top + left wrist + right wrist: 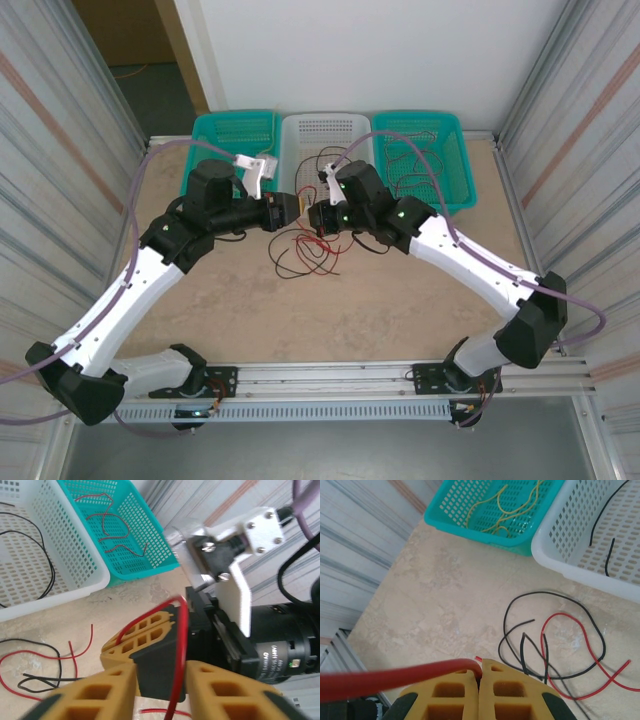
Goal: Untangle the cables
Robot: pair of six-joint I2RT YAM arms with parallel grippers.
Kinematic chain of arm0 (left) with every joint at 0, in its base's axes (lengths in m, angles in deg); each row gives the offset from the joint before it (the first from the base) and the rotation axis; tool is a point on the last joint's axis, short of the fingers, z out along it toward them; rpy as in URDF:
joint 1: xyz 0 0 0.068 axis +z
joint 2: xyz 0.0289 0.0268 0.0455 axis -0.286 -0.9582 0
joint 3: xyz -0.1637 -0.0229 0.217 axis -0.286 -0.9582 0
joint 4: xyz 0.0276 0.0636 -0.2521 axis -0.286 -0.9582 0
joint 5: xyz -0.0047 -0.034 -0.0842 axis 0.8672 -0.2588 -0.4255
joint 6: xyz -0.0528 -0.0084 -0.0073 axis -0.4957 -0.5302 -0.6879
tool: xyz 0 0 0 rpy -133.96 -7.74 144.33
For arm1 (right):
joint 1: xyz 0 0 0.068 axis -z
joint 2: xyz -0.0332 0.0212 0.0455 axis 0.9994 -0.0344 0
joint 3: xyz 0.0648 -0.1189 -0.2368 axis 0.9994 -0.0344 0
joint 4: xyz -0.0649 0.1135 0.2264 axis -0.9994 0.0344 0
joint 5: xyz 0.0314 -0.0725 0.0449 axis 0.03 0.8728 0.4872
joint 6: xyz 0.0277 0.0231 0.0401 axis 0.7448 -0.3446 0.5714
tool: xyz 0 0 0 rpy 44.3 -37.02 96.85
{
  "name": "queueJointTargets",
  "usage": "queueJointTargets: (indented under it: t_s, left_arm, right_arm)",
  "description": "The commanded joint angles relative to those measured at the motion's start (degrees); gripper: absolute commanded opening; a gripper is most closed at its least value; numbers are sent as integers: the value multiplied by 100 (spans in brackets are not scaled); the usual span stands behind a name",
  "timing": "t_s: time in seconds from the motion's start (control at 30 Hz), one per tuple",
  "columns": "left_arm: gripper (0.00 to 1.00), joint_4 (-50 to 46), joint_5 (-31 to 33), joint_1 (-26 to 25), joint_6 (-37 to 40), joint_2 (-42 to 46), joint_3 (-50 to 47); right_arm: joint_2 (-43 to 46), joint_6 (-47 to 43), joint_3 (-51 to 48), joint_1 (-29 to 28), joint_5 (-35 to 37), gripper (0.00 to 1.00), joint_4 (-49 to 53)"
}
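My two grippers meet nose to nose above the tangle of red and black cables (305,252) on the table. My right gripper (480,669) is shut on the end of a red cable (395,677), which runs off to the left. In the left wrist view that red cable (176,680) arches over the right gripper's fingers (145,635) and passes down through the gap of my left gripper (160,680), whose jaws stand apart without clamping it. More loose red and black cables (555,645) lie on the table below.
Three baskets stand along the back: a teal basket (235,135) holding pale yellow cables (495,505), a white basket (325,135) with black cables (45,555), and a teal basket (425,150) with red cables (115,525). Corrugated walls flank both sides.
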State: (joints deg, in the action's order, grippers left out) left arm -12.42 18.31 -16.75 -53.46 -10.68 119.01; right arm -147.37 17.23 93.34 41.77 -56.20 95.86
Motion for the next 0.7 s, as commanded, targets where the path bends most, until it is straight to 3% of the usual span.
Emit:
queueJointTargets:
  t_s: [0.0, 0.13, 0.27, 0.4, 0.5, 0.67]
  left_arm:
    - [40, -120, 325, 78, -108, 190, -171]
    - [40, -131, 394, 222, -429, 246, -592]
    - [54, -14, 458, 269, -645, 378, -999]
    - [59, 163, 231, 269, -835, 351, -1239]
    - [59, 536, -56, 190, -1005, 268, -1457]
    - [55, 739, 72, -12, -1197, 40, -1693]
  right_arm:
    - [354, 85, -40, 52, 102, 0, -120]
    - [543, 194, -165, 148, 29, 0, -256]
    - [676, 314, -294, 236, -90, 0, -396]
    - [756, 391, -361, 292, -149, 0, -479]
    - [821, 457, -393, 318, -206, 0, -554]
    - [920, 565, -431, 344, -260, 0, -679]
